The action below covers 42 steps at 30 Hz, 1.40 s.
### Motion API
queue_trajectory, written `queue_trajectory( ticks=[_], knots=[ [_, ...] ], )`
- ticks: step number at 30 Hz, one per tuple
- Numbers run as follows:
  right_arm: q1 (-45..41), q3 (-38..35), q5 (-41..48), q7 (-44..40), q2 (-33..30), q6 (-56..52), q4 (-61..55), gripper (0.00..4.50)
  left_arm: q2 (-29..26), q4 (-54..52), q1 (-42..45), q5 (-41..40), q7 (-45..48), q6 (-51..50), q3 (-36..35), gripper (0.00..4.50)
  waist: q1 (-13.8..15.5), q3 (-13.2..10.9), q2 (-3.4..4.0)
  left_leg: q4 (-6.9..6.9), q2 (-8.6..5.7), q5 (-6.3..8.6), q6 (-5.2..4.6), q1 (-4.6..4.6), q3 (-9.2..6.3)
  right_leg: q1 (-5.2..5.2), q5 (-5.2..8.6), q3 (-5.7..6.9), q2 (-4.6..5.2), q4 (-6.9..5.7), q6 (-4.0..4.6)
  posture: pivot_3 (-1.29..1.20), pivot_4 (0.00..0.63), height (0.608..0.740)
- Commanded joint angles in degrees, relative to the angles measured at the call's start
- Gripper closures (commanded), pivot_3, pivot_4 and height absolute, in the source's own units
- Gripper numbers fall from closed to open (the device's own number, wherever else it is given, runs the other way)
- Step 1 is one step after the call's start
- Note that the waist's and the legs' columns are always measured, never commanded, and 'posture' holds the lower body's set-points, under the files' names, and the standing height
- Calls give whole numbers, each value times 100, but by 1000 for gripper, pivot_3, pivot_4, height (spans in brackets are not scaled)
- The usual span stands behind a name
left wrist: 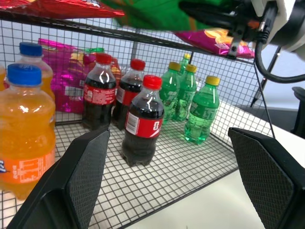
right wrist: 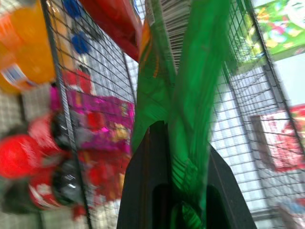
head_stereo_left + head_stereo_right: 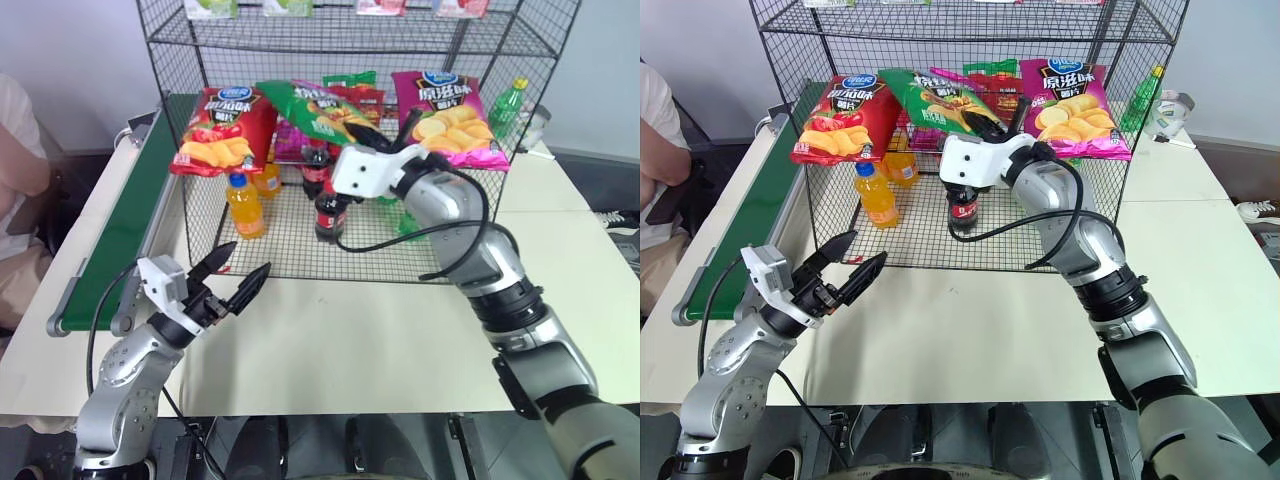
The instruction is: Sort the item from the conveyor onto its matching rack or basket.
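Pale tabletop carries the black wire rack (image 3: 250, 255), conveyor (image 3: 120, 240) alongside on the left. You are in the placing step: right gripper (image 3: 392, 135) clenched on the green crisp bag (image 3: 310, 108), held at the crisp-bag tier between red and magenta bags. Left gripper (image 3: 238, 272) idle, fingers spread. Next: settle bag flat, then release.

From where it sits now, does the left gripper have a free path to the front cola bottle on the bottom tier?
Probably yes. The left gripper is open and faces the rack's open front, with the cola bottle standing foremost. The orange bottle stands close to one side.
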<state>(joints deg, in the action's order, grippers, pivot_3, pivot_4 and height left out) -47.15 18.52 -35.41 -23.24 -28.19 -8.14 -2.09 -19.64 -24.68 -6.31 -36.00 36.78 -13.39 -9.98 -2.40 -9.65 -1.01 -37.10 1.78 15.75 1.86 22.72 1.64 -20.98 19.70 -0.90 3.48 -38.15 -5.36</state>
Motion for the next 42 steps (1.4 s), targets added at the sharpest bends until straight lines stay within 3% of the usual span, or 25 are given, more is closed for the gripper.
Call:
queue_trajectory(
  ticks=[1, 13, 29, 32, 33, 36, 42],
  knots=[
    [-23, -301, -136, 83, -74, -137, -314, 4453, 6, -155, -5, -56, -12, 85, -37, 253, -1, 0, 0, 0, 0, 0, 0, 0, 0, 0, 0, 0, 0, 0, 0, 0, 150, 739],
    [159, -155, -457, 86, -131, -176, 77, 4453, -12, -137, 87, -86, -36, 60, -45, 253, -8, 0, 0, -1, 1, 0, 0, 8, 0, -9, 0, 0, -2, -2, 0, 0, 150, 739],
    [-126, -206, -202, 56, 343, -303, 587, 4453, 36, -155, -3, -22, -96, 162, -17, 253, -12, 0, 0, -5, 1, -1, 1, 17, 0, -19, 0, 0, -4, -8, 0, 0, 150, 739],
    [-148, -231, -134, 24, 377, -324, 497, 3437, 58, -146, -24, -14, -94, 177, -11, 253, -15, 0, 0, -5, 1, -1, 1, 18, 1, -19, 0, 0, -3, -7, 0, 0, 150, 739],
    [-155, -234, -115, 14, 389, -329, 473, 2832, 61, -144, -28, -5, -94, 178, -8, 253, -16, 0, 0, -6, 1, -1, 1, 18, 1, -19, 0, 0, -3, -8, 0, 0, 150, 739],
    [-211, -239, -90, -45, 372, -349, 420, 1680, 82, -143, -43, 8, -73, 177, 18, 253, -15, 0, 0, -6, 1, -1, 1, 17, 0, -19, 0, 0, -4, -10, 0, 0, 150, 739],
    [-202, -261, 236, -354, 513, -366, 19, 1680, 102, -107, -23, 23, -54, 173, 30, 253, -17, 0, 0, -6, 1, -1, 1, 21, 0, -24, 0, 0, -4, -10, -1, 0, 150, 739]
  ],
)
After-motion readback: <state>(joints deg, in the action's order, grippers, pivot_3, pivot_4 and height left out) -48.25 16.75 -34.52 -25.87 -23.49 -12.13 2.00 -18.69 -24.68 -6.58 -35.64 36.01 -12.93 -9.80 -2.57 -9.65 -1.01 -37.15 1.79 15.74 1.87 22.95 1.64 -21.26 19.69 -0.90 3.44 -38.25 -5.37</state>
